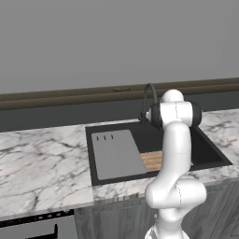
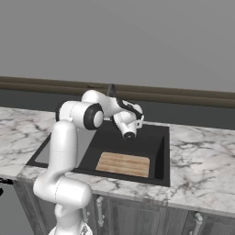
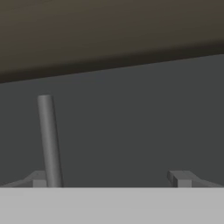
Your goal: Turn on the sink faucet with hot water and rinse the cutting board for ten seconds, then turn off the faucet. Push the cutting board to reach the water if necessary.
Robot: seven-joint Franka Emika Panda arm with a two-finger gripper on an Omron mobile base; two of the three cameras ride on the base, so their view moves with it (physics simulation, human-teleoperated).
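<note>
From the left base view, the white arm rises from the lower right of the frame and stands in front of the sink, a black basin set into the marble tabletop. The sink faucet shows as a thin dark arch just above and left of the arm's upper joint, at the back rim of the basin. A flat grey slab with three small slots lies in the left part of the sink. Just to its right, in the lower middle of the frame, the cutting board peeks out, its right end hidden behind the arm.

In the right base view the arm climbs from the lower left and bends toward the centre of the frame. The end effector sits over the back part of the sink, just right of the faucet's spout, which pokes up behind the wrist. I cannot tell here how far the fingers are spread. The cutting board lies flat on the basin floor toward the front, below the hand and apart from it. No stream is visible at the spout.

In the hand view, the two finger tips rise at the lower left and lower right, spread wide with nothing gripped. A grey rod of the faucet stands upright beside the left tip, against a dark wall.
</note>
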